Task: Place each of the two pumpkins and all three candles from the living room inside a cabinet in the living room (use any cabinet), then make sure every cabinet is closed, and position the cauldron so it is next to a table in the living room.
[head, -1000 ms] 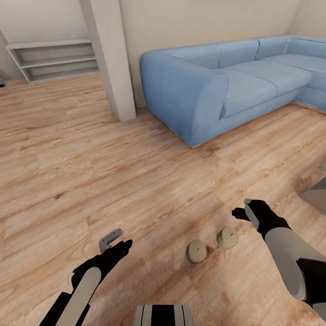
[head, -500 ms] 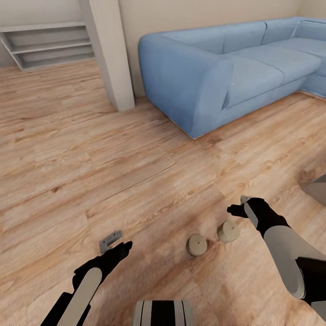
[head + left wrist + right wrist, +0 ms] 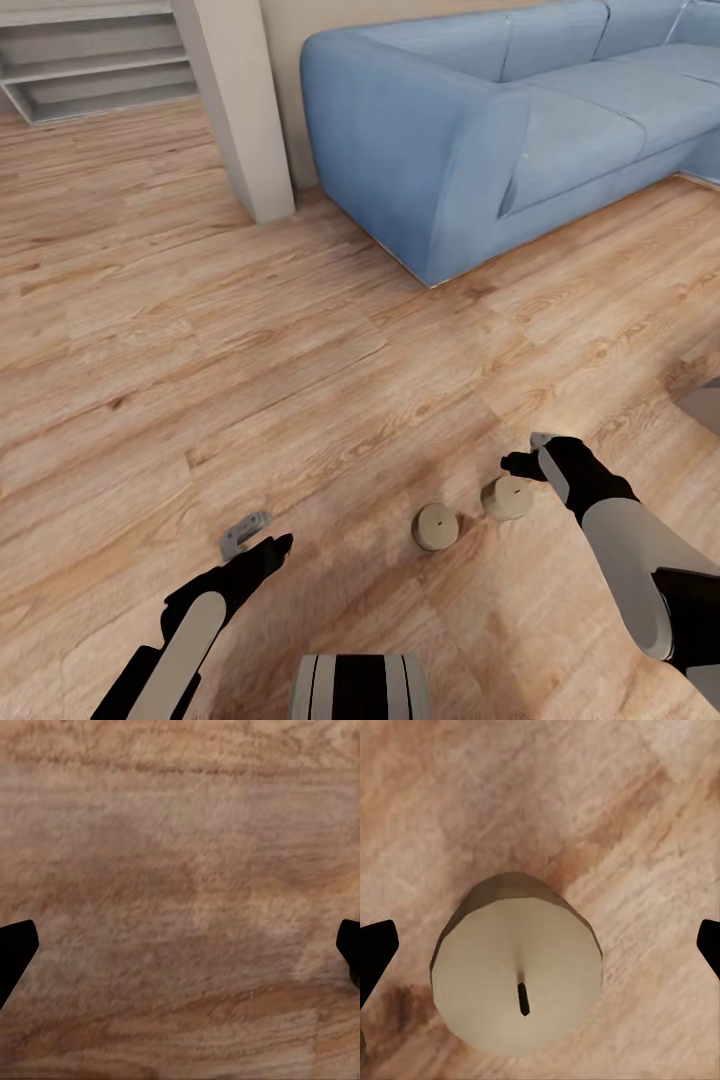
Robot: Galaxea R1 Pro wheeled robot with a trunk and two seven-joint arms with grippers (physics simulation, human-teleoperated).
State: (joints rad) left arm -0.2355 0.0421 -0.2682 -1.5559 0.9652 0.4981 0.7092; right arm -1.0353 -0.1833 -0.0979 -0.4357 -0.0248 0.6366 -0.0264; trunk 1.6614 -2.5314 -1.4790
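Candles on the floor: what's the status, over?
Both grippers open, empty. Right gripper poised above one upright candle; second candle stands beside it on the floor. Left gripper over bare boards. Nothing in the way.

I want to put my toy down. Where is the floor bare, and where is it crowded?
Bare wooden floor stretches between the white pillar, the blue sofa and the left gripper. It is crowded by the right gripper: two short beige candles stand upright there, slightly apart, with a grey object at the picture's edge.
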